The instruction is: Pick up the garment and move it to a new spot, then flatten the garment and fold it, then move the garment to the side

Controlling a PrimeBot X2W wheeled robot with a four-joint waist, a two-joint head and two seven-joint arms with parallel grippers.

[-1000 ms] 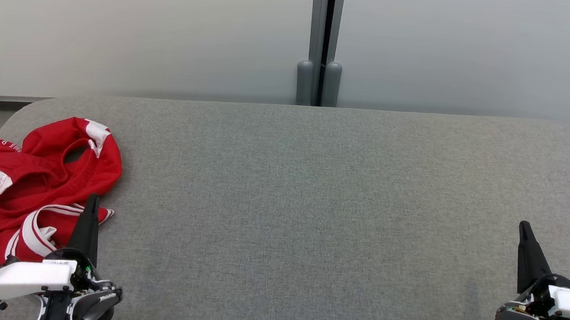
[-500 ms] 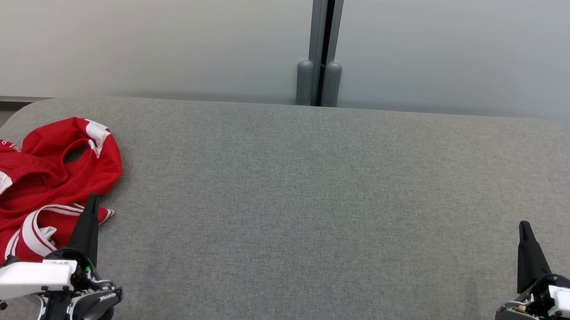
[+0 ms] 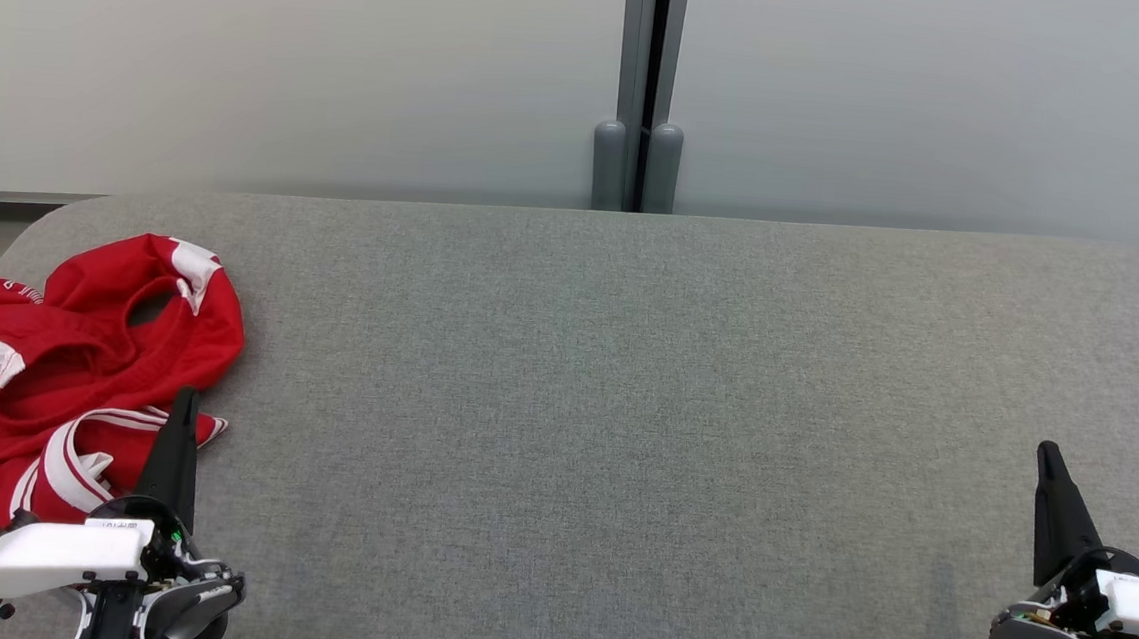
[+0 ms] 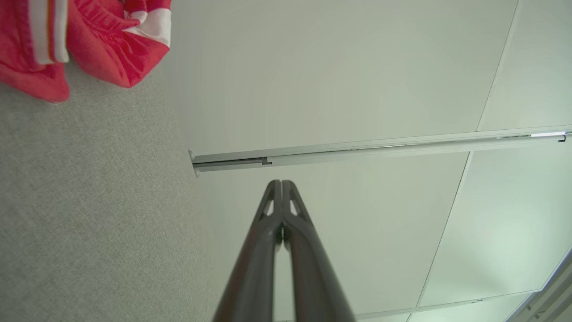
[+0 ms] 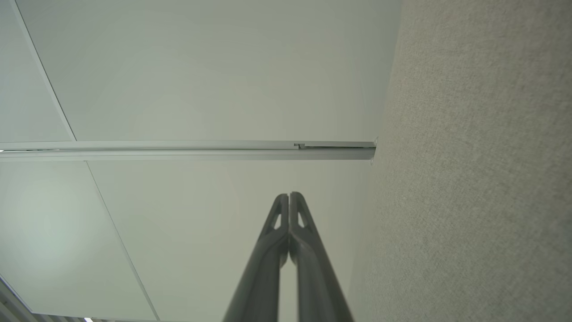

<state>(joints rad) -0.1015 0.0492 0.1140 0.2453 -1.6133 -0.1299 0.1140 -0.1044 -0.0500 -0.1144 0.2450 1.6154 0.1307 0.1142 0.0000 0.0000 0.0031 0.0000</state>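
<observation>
A pale grey wall (image 3: pixel 297 60) of flat panels rises behind the table. A narrow vertical seam (image 3: pixel 644 64) splits the wall at the middle, and two rounded grey caps (image 3: pixel 637 169) sit at the foot of the seam, against the table's far edge. The table (image 3: pixel 623 413) is covered in grey woven fabric and has a rounded far-left corner.

The garment (image 3: pixel 75 365), red with white bands and stripes, lies crumpled in a heap at the table's left side and runs off the left edge of the head view.

The left hand (image 3: pixel 185 401) is at the lower left. Its two dark fingers are pressed together and grip nothing. From the head camera they overlap the heap's near right edge, but I cannot tell whether they touch it. The right hand (image 3: pixel 1049 453) is at the lower right, well apart from the garment, with its fingers likewise closed tight on nothing.
</observation>
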